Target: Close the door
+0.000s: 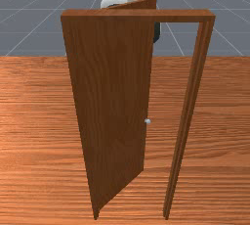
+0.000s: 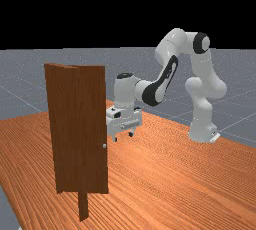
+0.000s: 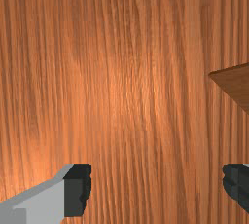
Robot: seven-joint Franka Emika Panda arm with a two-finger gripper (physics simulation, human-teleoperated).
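Note:
The brown wooden door (image 1: 111, 101) stands ajar in the front view, hinged at that view's left side of its frame (image 1: 183, 121) and swung back toward the arm. A small pale knob (image 1: 148, 121) sits near its free edge. In the far view my gripper (image 2: 123, 137) hangs open above the table, just right of the door (image 2: 80, 129) and its knob (image 2: 104, 146), apart from both. Nothing stands between the fingertips of the gripper (image 3: 156, 187) in the wrist view, where a corner of the door (image 3: 236, 82) reaches in beside the fingers.
The wood-grain table (image 2: 160, 174) extends beneath the hand and around the door. The frame's top beam (image 1: 180, 15) spans the opening in the front view. The arm (image 2: 167, 76) comes in from the far view's right, above the table.

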